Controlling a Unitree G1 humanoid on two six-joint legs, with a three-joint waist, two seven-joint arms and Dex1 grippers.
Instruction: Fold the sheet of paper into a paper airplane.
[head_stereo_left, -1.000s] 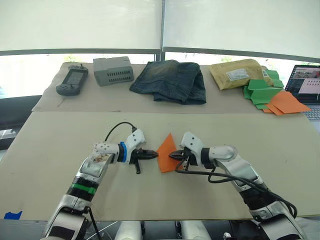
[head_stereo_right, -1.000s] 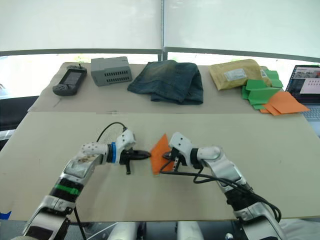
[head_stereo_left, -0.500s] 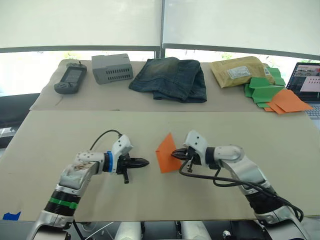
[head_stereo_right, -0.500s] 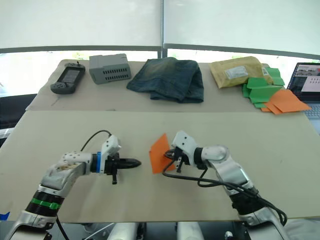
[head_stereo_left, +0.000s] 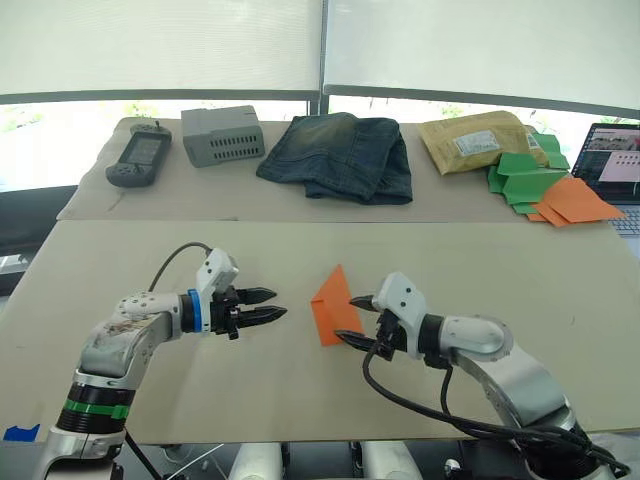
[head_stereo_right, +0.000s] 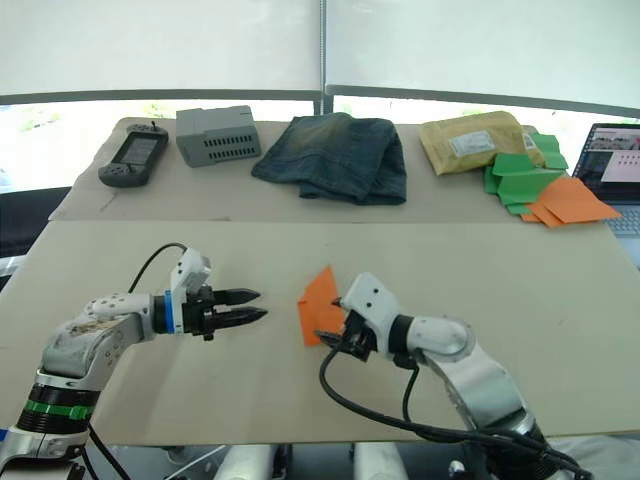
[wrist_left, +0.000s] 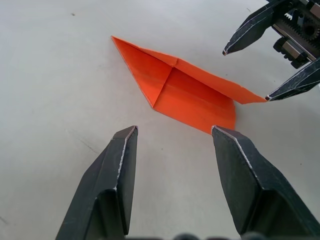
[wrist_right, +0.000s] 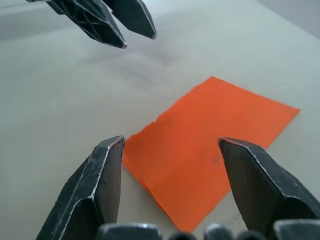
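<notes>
Two grippers have both drawn back from the bright orange folded paper airplane (head_stereo_left: 334, 308) since the earlier frames. The left gripper (head_stereo_left: 268, 305), a second ago touching the wedge's left edge with fingers pressed together, now hangs well to its left with fingers spread. The right gripper (head_stereo_left: 360, 320), earlier pinching the wedge's right side, now sits just beside its lower right corner with fingers spread, holding nothing. The wedge itself has stayed in place, lying flat near the middle of the beige table surface (head_stereo_left: 500, 260), point toward the far edge, layered flaps visible in the left wrist view.

Along the far edge lie a dark handheld device (head_stereo_left: 138, 157), a grey vented box (head_stereo_left: 223, 135), folded blue jeans (head_stereo_left: 340, 157), and a tan padded envelope (head_stereo_left: 478, 143) with a white label, its print too small to read. Piled green and orange paper pieces (head_stereo_left: 545, 188) sit at the far right corner beside a laptop screen (head_stereo_left: 617, 165).

Both forearms reach inward low over the surface, fingertips facing each other across the wedge.
</notes>
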